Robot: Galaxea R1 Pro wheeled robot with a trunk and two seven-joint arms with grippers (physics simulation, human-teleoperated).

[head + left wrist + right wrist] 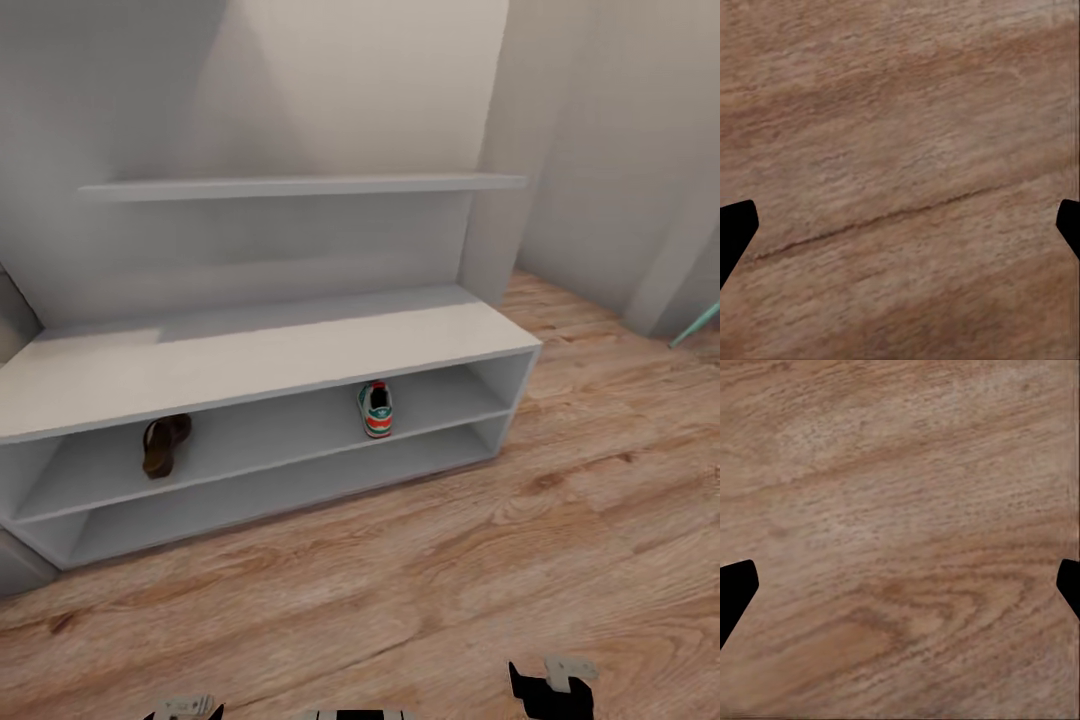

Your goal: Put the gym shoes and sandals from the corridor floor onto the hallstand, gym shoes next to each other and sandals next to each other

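**One sandal, one gym shoe on the rack**

Head view: on the hallstand point(250, 355), upper tier, a sandal point(164, 444) lies well apart from a gym shoe point(376, 409).

Left wrist view: left gripper point(900, 225) spread wide above corridor floor point(900, 112).

Right wrist view: right gripper point(900, 585) likewise spread, empty.

left fingers point(736, 225): my fingertips, plain matte black wedges
right fingers point(736, 585): same black
right arm point(552, 685): black housing, pale grey bracket
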